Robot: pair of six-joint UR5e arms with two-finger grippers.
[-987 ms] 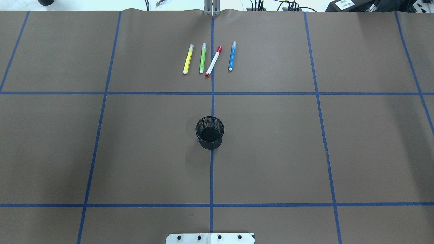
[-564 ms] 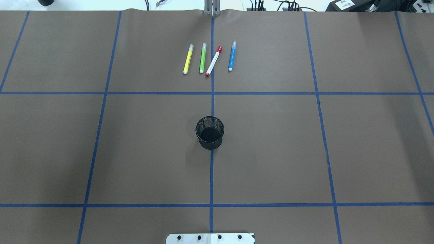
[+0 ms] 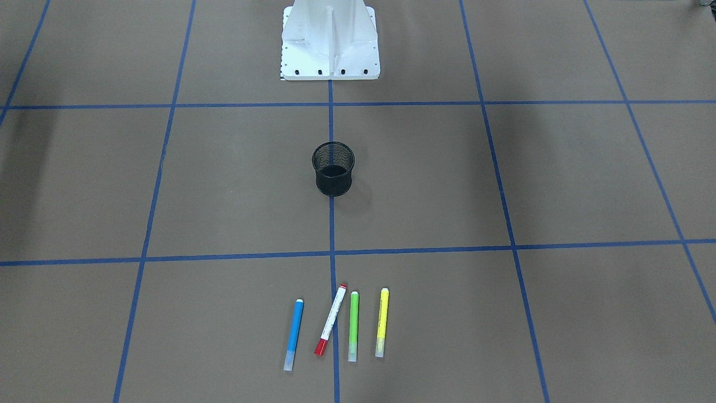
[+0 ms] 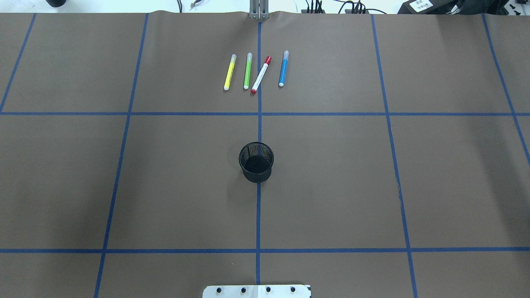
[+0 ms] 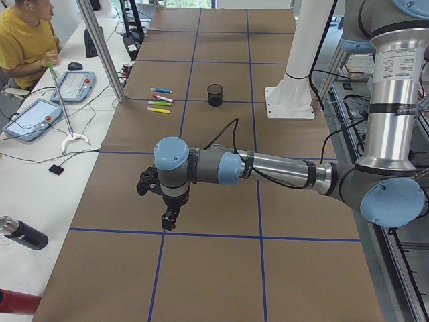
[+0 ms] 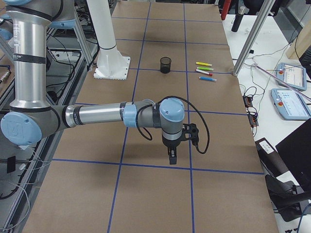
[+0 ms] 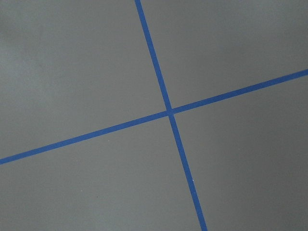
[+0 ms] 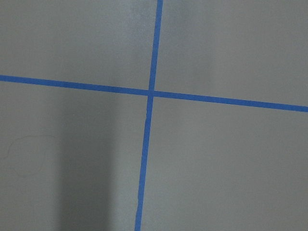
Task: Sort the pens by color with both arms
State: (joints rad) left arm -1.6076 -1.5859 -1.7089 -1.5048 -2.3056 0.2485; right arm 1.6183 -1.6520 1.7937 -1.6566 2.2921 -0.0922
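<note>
Four pens lie side by side at the table's far middle: yellow pen [image 4: 229, 72], green pen [image 4: 247, 70], white-barrelled pen with red cap [image 4: 261, 75], tilted, and blue pen [image 4: 283, 68]. The front-facing view shows them too: blue pen [image 3: 293, 334], red-capped pen [image 3: 330, 320], green pen [image 3: 353, 326], yellow pen [image 3: 382, 322]. Neither arm shows in the overhead view. My left gripper [image 5: 169, 218] hangs over the table's left end, far from the pens. My right gripper [image 6: 172, 158] hangs over the right end. I cannot tell whether either is open or shut.
A black mesh cup [image 4: 256, 162] stands upright at the table's centre on the blue tape line. The white base pedestal [image 3: 330, 42] is at the near edge. An operator [image 5: 23, 40] sits at the far side with tablets. Both wrist views show only brown paper and tape crossings.
</note>
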